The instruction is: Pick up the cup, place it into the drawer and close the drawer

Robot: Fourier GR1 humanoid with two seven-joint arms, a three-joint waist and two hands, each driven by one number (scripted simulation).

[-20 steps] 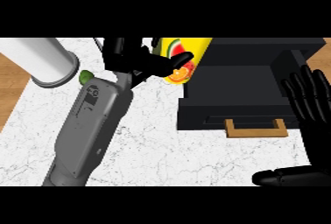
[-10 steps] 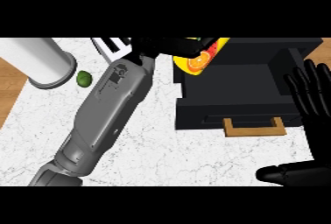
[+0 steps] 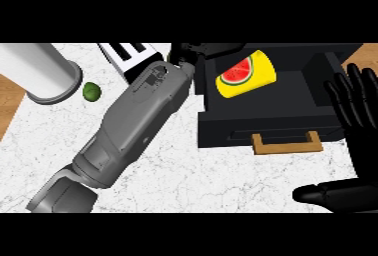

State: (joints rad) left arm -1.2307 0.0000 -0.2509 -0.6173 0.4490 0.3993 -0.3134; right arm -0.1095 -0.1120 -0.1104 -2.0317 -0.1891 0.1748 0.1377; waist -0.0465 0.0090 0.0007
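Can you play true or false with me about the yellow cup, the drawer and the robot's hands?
1. The yellow cup with a watermelon picture lies inside the open black drawer. True.
2. The drawer is shut. False: it is pulled out, its wooden handle toward the robot.
3. The right hand holds the cup. False: it is open beside the drawer.
4. A small green fruit sits by the white cylinder. True.
5. The left hand is at the drawer's far corner. True.

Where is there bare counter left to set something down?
Bare marble lies below the lime, left of the left forearm, and between that forearm and the drawer. The cup fills the drawer's left; the right hand crowds its right.
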